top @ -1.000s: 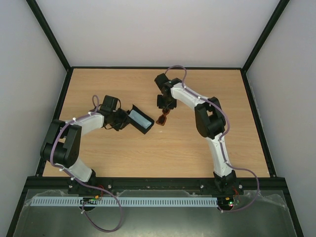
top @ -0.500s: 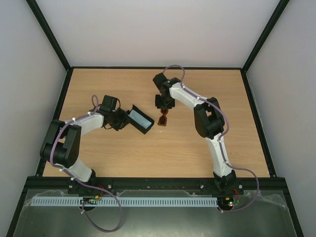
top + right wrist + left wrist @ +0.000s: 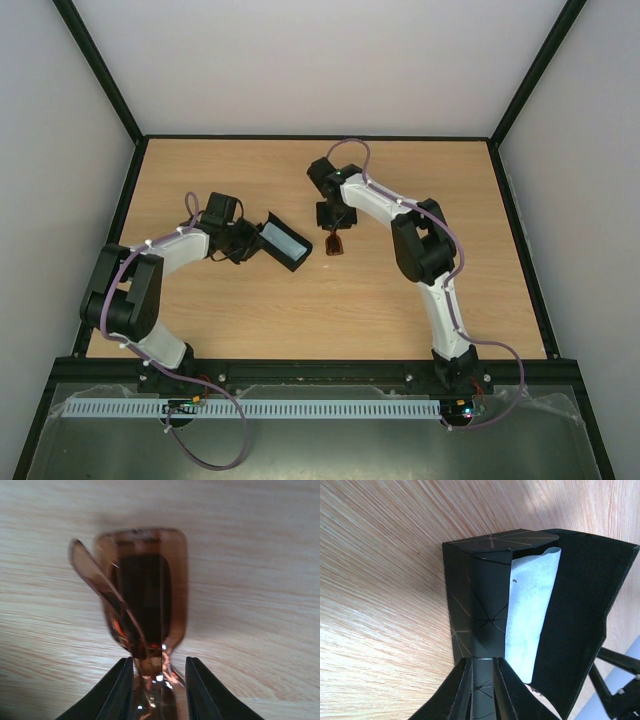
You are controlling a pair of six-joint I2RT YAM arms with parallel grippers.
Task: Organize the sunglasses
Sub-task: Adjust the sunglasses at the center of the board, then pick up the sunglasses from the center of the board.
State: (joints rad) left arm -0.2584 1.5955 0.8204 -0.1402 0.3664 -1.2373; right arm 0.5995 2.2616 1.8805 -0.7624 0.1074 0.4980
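The sunglasses [image 3: 333, 243], with a brown frame and amber lenses, hang folded from my right gripper [image 3: 333, 228] just above the table. In the right wrist view the sunglasses [image 3: 145, 590] stick out past my right gripper [image 3: 159, 680], which is shut on their lower part. The black case [image 3: 283, 243] lies open to their left, with a light blue cloth [image 3: 284, 240] inside. In the left wrist view my left gripper [image 3: 482, 667] is shut on one wall of the case [image 3: 475, 590], beside the cloth [image 3: 532, 605].
The wooden table [image 3: 330, 310] has a black frame rail [image 3: 320, 365] along its near edge. White walls stand on three sides. The two arm bases sit at the near edge.
My right wrist has turned and shifted a little, and the sunglasses now hang more upright, a touch further right. My left arm and the case have not moved.
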